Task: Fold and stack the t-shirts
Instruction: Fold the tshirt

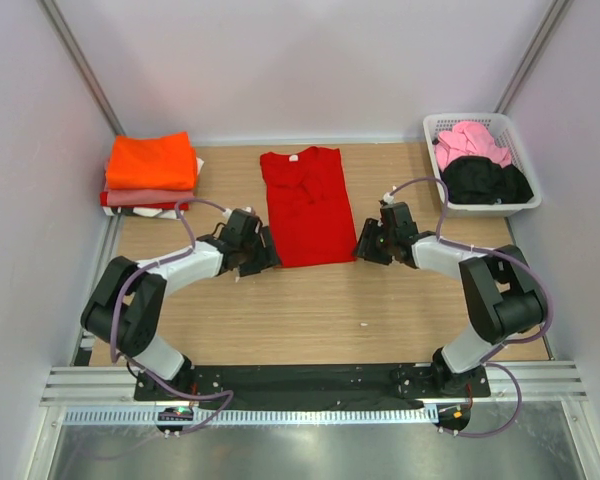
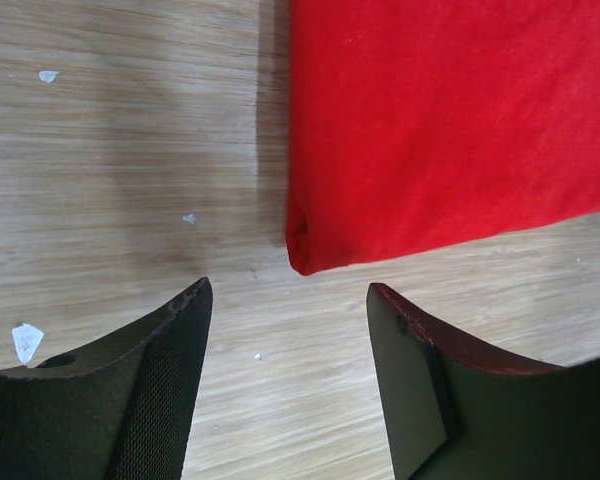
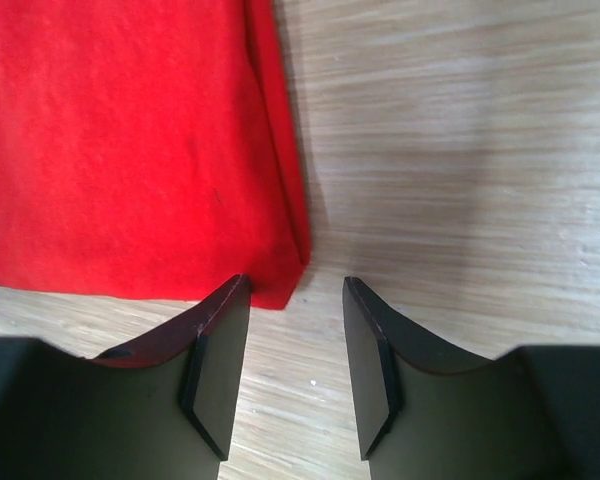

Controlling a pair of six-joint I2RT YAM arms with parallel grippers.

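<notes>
— While the left gripper [image 1: 266, 258] and the right gripper [image 1: 363, 250] sit low over the surface [image 1: 310, 320], where is the shirt itself?

— Between them. The red t-shirt [image 1: 305, 205] lies flat in the middle of the top view, narrowed to a long strip with its collar toward the top of the frame. The left gripper is just beside its lower-left corner and the right gripper just beside its lower-right corner.

— Is either one holding cloth?

— No. Both wrist views show the jaws apart with bare wood between them. Each folded corner lies just ahead of the fingertips.

— So the bottom hem gets taken next?

— That's my reading: pinch both corners and fold the hem up toward the collar. To do it well, each lower finger should slide under every layer at the corner, since the side edges are doubled. Both arms should close together, lift to the same height and travel evenly, or the strip will skew.

— And afterwards?

— It would join the pile at upper left, topped by the orange shirt [image 1: 152, 160]. The pink shirt [image 1: 470, 140] and black shirt [image 1: 485, 180] wait in the basket [image 1: 435, 125] at upper right.
</notes>
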